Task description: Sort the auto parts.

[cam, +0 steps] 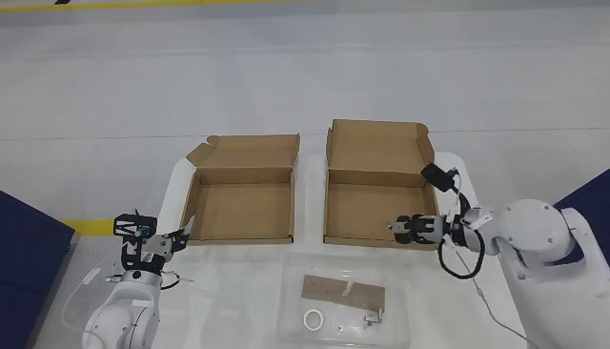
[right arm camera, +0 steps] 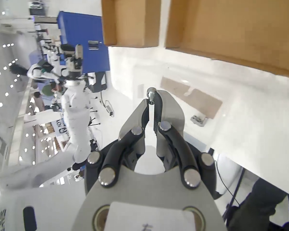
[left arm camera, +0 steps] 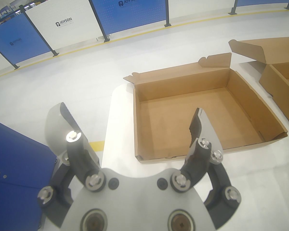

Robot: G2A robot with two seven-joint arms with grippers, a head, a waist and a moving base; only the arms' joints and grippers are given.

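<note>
Pinching a shiny cylindrical metal part (right arm camera: 151, 92), right gripper (right arm camera: 151, 101) hovers.

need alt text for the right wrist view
The right gripper is shut on a small metal part at its tip. Beyond it lie a flat cardboard piece and a small metal bracket, with two open cardboard boxes farther off on the white table.

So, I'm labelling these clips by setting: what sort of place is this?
Probably a factory or industrial test hall: blue and white partition panels behind a yellow floor line, open cardboard boxes, another white robot farther off.
</note>
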